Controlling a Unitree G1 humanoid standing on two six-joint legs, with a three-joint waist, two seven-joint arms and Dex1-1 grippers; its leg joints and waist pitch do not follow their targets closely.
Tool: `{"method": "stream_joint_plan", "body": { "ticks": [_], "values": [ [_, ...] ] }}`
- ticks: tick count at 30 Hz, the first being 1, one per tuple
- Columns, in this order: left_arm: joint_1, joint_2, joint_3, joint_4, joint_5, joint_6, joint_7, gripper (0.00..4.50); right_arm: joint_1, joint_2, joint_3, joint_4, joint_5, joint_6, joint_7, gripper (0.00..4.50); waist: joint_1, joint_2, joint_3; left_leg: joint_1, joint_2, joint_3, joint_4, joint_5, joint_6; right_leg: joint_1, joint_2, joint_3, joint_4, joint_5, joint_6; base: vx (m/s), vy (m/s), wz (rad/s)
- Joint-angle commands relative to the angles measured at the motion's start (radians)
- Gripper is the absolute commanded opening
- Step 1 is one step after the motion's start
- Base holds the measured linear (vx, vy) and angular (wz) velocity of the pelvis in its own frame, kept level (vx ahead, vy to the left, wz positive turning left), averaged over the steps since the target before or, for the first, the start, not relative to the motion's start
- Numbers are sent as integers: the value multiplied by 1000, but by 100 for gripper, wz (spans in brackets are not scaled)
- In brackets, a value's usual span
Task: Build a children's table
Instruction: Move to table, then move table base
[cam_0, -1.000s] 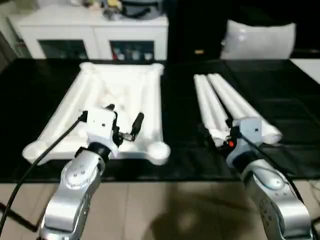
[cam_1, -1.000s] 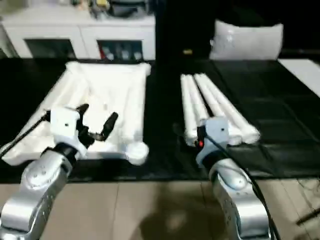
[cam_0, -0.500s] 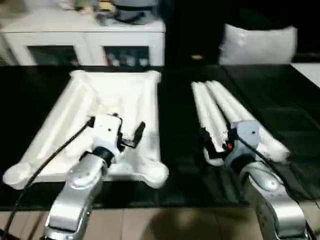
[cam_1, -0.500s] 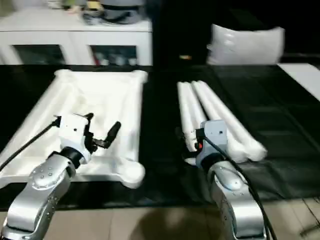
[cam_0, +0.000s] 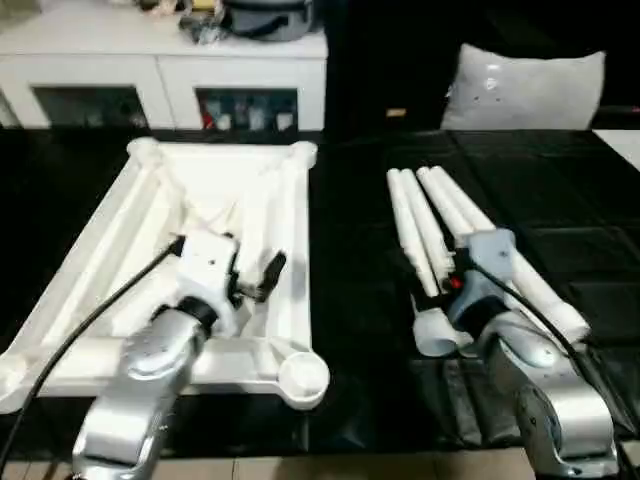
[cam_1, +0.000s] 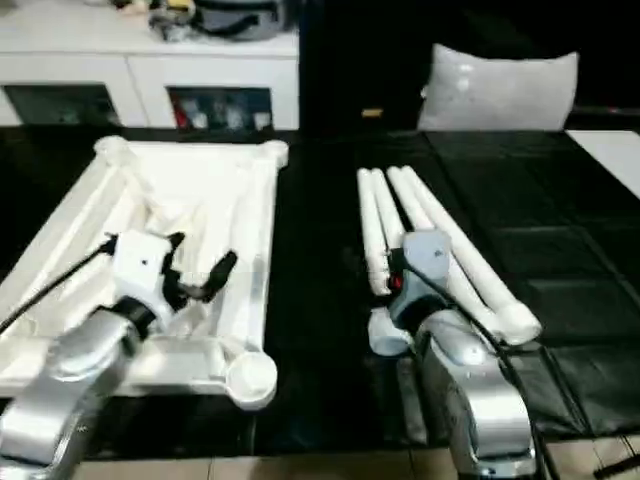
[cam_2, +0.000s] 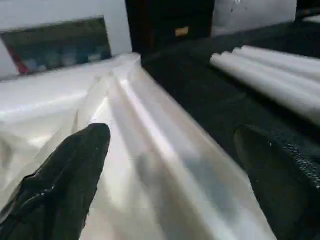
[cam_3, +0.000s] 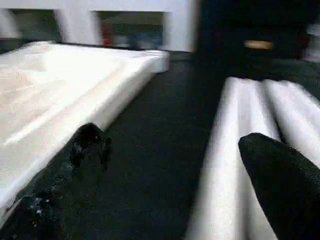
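The white table top (cam_0: 297, 215) lies upside down on the left of the black surface, ribs up, with a round socket (cam_0: 303, 372) at its near right corner. Several white legs (cam_0: 430, 215) lie side by side to its right. My left gripper (cam_0: 250, 262) hovers open over the top's ribbed inside, near its right rim (cam_2: 165, 145), holding nothing. My right gripper (cam_3: 172, 142) is open too: one finger hangs above the innermost leg (cam_3: 225, 150), the other above the black strip between legs and top. Its wrist (cam_0: 485, 255) covers the legs' near part.
A white cabinet (cam_0: 160, 70) with shelves stands behind the black surface, and a grey cushion (cam_0: 525, 90) sits at the back right. A black cable (cam_0: 90, 320) trails from my left wrist over the top's near left part. The surface's front edge runs just below my forearms.
The camera has moved forward. Both arms have reached farther in: the left gripper from the top's near rim to over its inside, the right wrist farther along the legs. Both stay open.
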Motion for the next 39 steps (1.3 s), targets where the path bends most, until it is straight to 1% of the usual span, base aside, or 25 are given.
{"method": "stream_joint_plan", "body": {
  "ticks": [1, 2, 3, 4, 5, 6, 7, 8, 9, 10, 11, 13, 14, 15, 16, 18, 21, 23, 27, 30, 31, 32, 34, 36, 39],
  "values": [
    [4, 16, 2, -28, -25, 22, -47, 448, -4, -27, 10, -25, 26, 22, 59, 450, -2, 11, -39, -2, 74, -12, -78, 178, -31, 66, -58, 30, -49, 284, -215, 0, 0, 0],
    [4, 30, 2, -32, -40, 23, -71, 448, -5, -49, 17, -29, 33, 28, 94, 450, -2, 13, -32, 0, 79, -12, -90, 48, -37, 67, -65, 35, -58, 151, -224, 0, 0, 0],
    [5, 46, -2, -36, -48, 21, -96, 448, -4, -68, 20, -29, 38, 30, 120, 450, 1, 13, -24, 1, 83, -13, -100, -53, -28, 66, -74, 39, -68, 42, -227, -53, 24, 1],
    [5, 59, -4, -38, -55, 20, -116, 448, -3, -83, 23, -28, 42, 29, 142, 450, 0, 12, -21, 0, 86, -14, -104, -93, -21, 65, -77, 41, -72, -9, -227, -57, 16, 0],
    [8, 125, -31, -50, -80, 30, -214, 448, 4, -156, 49, -28, 47, 16, 239, 450, 2, 8, -18, 2, 90, -17, -109, -148, -9, 65, -83, 43, -79, -96, -222, -57, 16, 0],
    [8, 125, -31, -50, -80, 30, -214, 448, 4, -156, 49, -28, 47, 16, 239, 450, 1, 9, -10, 4, 91, -16, -116, -210, 1, 59, -85, 46, -88, -190, -210, -60, 12, -1],
    [9, 152, -41, -54, -94, 38, -257, 448, 5, -184, 61, -26, 47, 8, 277, 450, -1, 7, -5, 5, 90, -14, -119, -242, 3, 56, -87, 48, -95, -243, -203, -58, 4, -1],
    [8, 186, -51, -56, -112, 53, -310, 448, 5, -215, 72, -22, 48, 1, 318, 450, 2, 6, -6, 10, 90, -14, -119, -271, 6, 53, -93, 52, -103, -330, -187, -58, 4, -1],
    [8, 217, -58, -55, -123, 64, -354, 431, 2, -241, 82, -19, 50, -6, 350, 450, 2, 14, -5, 8, 91, -14, -120, -261, 7, 48, -95, 55, -103, -343, -186, 0, 0, 0],
    [8, 217, -58, -55, -123, 64, -354, 420, 2, -241, 82, -19, 50, -6, 350, 450, 1, 11, -6, 7, 91, -13, -120, -255, 9, 47, -94, 54, -105, -337, -186, 0, 0, 0],
    [9, 263, -70, -49, -124, 68, -411, 413, -5, -268, 87, -17, 55, -13, 384, 450, 0, 7, -7, 3, 94, -10, -120, -227, 15, 49, -92, 55, -102, -301, -190, 0, 0, 0],
    [13, 316, -86, -35, -111, 43, -475, 410, -13, -290, 88, -15, 57, -19, 411, 450, 3, 7, -8, 1, 93, -8, -119, -190, 31, 49, -90, 54, -99, -265, -195, 0, 0, 0],
    [10, 348, -95, -15, -102, 7, -525, 400, -18, -307, 91, -13, 58, -25, 437, 450, 1, 4, -11, 2, 91, -3, -115, -142, 44, 49, -87, 52, -98, -212, -210, 0, 0, 0],
    [8, 356, -97, -8, -100, -2, -539, 400, -20, -313, 92, -12, 60, -26, 446, 450, 1, 4, -11, 2, 91, -3, -115, -142, 44, 49, -87, 52, -98, -212, -210, 0, 0, 0],
    [5, 366, -100, 0, -99, -14, -555, 376, -21, -320, 95, -12, 61, -28, 455, 450, 2, 5, -16, 1, 93, 0, -111, -81, 57, 52, -88, 52, -91, -143, -230, 0, 0, 0],
    [-8, 401, -110, 24, -97, -35, -600, 366, -23, -344, 107, -9, 57, -36, 485, 450, 4, 6, -19, 1, 91, 1, -108, -39, 69, 53, -86, 49, -85, -83, -243, 0, 0, 0],
    [-30, 452, -132, 54, -85, -47, -660, 331, -23, -378, 133, -6, 43, -52, 530, 450, 5, 6, -22, 1, 90, 4, -105, -3, 84, 52, -83, 46, -78, -20, -261, 0, 0, 0],
    [-34, 483, -156, 71, -68, -55, -696, 319, -19, -390, 143, -8, 42, -61, 550, 450, 6, 2, -23, -1, 92, 5, -103, 14, 94, 53, -87, 46, -76, -6, -271, 0, 0, 0],
    [-29, 494, -171, 82, -58, -68, -728, 284, -16, -398, 155, -6, 37, -65, 569, 450, 4, 3, -19, -1, 97, 6, -107, -26, 87, 52, -89, 46, -79, -49, -286, 0, 0, 0],
    [-44, 490, -184, 117, -30, -111, -720, 262, -21, -395, 159, 0, 42, -70, 572, 450, 4, 0, -17, -1, 97, 7, -109, -52, 80, 51, -89, 47, -84, -81, -284, 0, 0, 0],
    [-48, 490, -188, 128, -25, -122, -721, 238, -21, -395, 160, 2, 42, -71, 571, 450, 4, 1, -16, 0, 98, 7, -109, -56, 77, 51, -89, 47, -83, -87, -282, 0, 0, 0],
    [-51, 492, -193, 136, -21, -126, -728, 232, -20, -394, 161, 1, 42, -72, 573, 450, 4, 2, -17, 0, 97, 8, -109, -59, 73, 51, -89, 48, -83, -95, -279, 0, 0, 0],
    [-58, 499, -208, 164, -4, -139, -744, 228, -18, -389, 165, 2, 42, -73, 575, 450, 4, 4, -17, 2, 99, 8, -111, -61, 68, 49, -89, 48, -83, -93, -275, 0, 0, 0],
    [-58, 501, -210, 171, 3, -144, -750, 195, -14, -388, 167, 2, 40, -74, 576, 450, 3, 5, -18, 1, 99, 8, -110, -54, 66, 49, -89, 48, -81, -76, -277, 0, 0, 0],
    [-59, 507, -212, 179, 14, -158, -753, 185, -11, -390, 172, 4, 32, -79, 575, 450, 3, 6, -18, 0, 99, 8, -110, -50, 65, 51, -90, 48, -81, -61, -281, 0, 0, 0]
  ]
}}
